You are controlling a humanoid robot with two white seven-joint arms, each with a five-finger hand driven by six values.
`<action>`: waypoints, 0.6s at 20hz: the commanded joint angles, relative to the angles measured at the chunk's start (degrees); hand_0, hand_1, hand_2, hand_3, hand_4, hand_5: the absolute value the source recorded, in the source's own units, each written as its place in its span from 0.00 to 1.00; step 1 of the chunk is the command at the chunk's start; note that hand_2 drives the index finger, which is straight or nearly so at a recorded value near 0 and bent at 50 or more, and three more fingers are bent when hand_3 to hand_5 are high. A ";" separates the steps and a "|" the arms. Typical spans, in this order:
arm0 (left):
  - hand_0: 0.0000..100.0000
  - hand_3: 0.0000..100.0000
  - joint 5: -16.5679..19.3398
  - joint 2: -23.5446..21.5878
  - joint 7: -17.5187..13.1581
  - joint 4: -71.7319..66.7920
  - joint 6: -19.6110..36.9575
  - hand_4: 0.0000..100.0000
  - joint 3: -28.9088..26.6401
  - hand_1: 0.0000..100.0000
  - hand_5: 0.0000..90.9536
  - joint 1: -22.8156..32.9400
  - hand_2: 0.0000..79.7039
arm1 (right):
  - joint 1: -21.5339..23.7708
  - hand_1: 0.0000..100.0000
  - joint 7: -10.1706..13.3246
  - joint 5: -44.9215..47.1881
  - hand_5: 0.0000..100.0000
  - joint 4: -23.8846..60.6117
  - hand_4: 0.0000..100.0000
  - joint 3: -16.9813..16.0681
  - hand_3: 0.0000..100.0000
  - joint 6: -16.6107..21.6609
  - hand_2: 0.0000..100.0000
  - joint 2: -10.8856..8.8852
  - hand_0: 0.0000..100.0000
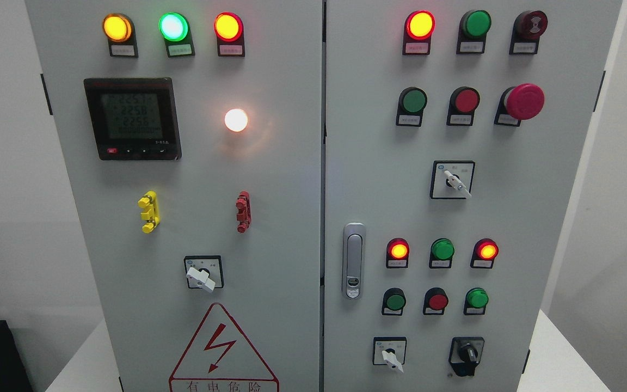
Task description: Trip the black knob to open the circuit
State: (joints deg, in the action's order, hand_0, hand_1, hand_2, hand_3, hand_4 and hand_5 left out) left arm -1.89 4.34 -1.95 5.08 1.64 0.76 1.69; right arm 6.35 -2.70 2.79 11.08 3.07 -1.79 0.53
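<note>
Grey cabinet point(270, 218), two doors, lamps lit. Black knob point(467, 354) sits low on the right door, right of the white selector point(391, 356), handle roughly upright. Neither hand visible; state and nearer arm unknown.

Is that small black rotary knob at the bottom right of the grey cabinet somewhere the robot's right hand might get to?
Probably yes. The black rotary knob sits exposed on the grey cabinet door, with nothing in front of it. Neither hand is in view, though, so actual reach cannot be judged.
</note>
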 commanded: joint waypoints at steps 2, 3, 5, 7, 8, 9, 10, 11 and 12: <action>0.12 0.00 -0.14 0.05 0.01 -0.07 0.03 0.00 -0.05 0.39 0.00 -0.02 0.00 | -0.11 0.33 -0.38 0.28 0.00 -0.01 0.00 -0.26 0.00 0.39 0.00 0.09 0.35; 0.12 0.00 -0.14 0.05 0.01 -0.07 -0.06 0.00 -0.05 0.39 0.00 -0.02 0.00 | -0.02 0.33 -0.38 0.37 0.00 -0.01 0.00 -0.26 0.00 0.47 0.00 0.09 0.35; 0.12 0.00 -0.14 0.05 0.01 -0.07 -0.06 0.00 -0.05 0.39 0.00 -0.02 0.00 | -0.02 0.33 -0.38 0.54 0.00 0.17 0.00 -0.26 0.00 0.56 0.00 0.00 0.35; 0.12 0.00 -0.14 0.05 0.01 -0.07 -0.06 0.00 -0.05 0.39 0.00 -0.02 0.00 | 0.15 0.33 -0.46 0.72 0.00 0.61 0.00 -0.35 0.00 1.35 0.00 -0.09 0.35; 0.12 0.00 -0.14 0.05 0.01 -0.07 -0.06 0.00 -0.05 0.39 0.00 -0.02 0.00 | 0.15 0.33 -0.38 0.81 0.00 0.78 0.00 -0.35 0.00 2.66 0.00 -0.17 0.35; 0.12 0.00 -0.14 0.05 0.01 -0.07 -0.06 0.00 -0.05 0.39 0.00 -0.02 0.00 | 0.15 0.33 -0.20 0.98 0.00 0.87 0.00 -0.35 0.00 4.15 0.00 -0.26 0.35; 0.12 0.00 -0.14 0.05 0.01 -0.07 0.03 0.00 -0.05 0.39 0.00 -0.02 0.00 | 0.15 0.33 -0.11 1.07 0.00 1.13 0.00 -0.35 0.00 5.47 0.00 -0.35 0.34; 0.12 0.00 -0.14 0.05 0.01 -0.07 -0.06 0.00 -0.05 0.39 0.00 -0.02 0.00 | 0.15 0.34 0.06 1.07 0.00 1.74 0.00 -0.35 0.00 6.01 0.00 -0.44 0.34; 0.12 0.00 -0.14 0.05 0.01 -0.07 -0.06 0.00 -0.05 0.39 0.00 -0.02 0.00 | 0.24 0.34 -0.02 1.07 0.00 2.80 0.00 -0.35 0.00 6.19 0.00 -0.44 0.33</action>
State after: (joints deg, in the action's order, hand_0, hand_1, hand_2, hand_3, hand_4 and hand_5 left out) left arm -1.88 4.35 -1.95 5.08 1.64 0.76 1.69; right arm 6.45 -3.00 3.64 12.64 2.98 3.51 0.34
